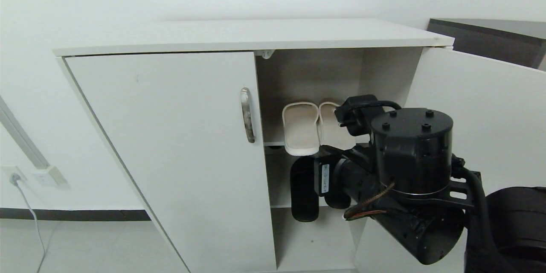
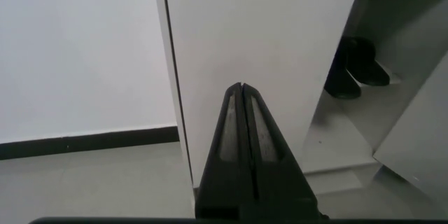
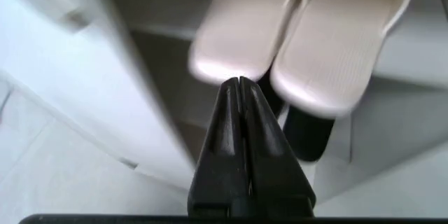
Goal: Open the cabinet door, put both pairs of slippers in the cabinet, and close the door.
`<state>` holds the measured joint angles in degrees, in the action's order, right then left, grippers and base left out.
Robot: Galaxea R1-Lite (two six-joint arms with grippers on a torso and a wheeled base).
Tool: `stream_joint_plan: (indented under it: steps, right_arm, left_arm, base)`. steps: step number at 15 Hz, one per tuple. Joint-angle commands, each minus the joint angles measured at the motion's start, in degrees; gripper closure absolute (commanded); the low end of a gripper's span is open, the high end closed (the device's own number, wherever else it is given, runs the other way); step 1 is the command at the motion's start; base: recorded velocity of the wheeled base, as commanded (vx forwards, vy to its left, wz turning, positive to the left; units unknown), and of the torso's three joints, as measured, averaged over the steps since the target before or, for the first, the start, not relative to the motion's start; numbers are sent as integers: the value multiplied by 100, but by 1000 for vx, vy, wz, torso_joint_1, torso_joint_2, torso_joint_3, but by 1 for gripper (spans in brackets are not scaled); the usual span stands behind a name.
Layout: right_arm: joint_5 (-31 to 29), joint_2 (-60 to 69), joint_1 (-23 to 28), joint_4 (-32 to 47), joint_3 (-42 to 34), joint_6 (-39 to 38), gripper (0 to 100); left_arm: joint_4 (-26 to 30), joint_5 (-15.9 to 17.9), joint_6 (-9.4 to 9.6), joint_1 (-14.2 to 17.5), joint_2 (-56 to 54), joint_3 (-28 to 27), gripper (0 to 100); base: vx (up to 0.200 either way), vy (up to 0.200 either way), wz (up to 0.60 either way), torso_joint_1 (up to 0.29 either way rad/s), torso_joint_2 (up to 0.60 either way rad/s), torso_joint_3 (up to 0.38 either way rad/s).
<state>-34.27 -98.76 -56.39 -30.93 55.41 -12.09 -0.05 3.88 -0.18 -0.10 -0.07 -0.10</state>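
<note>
right wrist view — right gripper (image 3: 240, 82) pressed together, cream slippers (image 3: 336, 42) shelved above black slippers (image 3: 308, 134).

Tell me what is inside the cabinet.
A white pair of slippers sits on the upper shelf, a black pair on the shelf below, both overhanging the shelf edges. The shut left door hides that half, and the right arm covers part of the open side.

Wall socket (image 1: 13, 174), dark baseboard (image 1: 72, 214), grey floor (image 1: 85, 247)
</note>
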Motion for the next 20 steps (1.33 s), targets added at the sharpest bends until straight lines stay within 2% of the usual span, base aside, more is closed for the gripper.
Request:
stream_joint_plan:
  steps: [1,10,17,20]
  right_arm:
    - [-1,-30,6,-1,-4,-4,100]
    - [-10,-74,14,-1,-127,-4,100]
    - [113,-56,129,-309,-461,190,100]
    - [122,-91,137,-300,-478,190,100]
  left_arm:
    - [-4,-1,1,1,7,1,100]
    - [-4,-1,-8,1,7,1,100]
    - [-4,-19,-17,1,7,1,100]
    - [-4,-27,-17,1,7,1,100]
  base:
    - [-200,0,0,-2,-2,2]
    - [-200,0,0,1,3,3]
    - [-200,0,0,5,2,2]
    - [0,0,0,0,0,0]
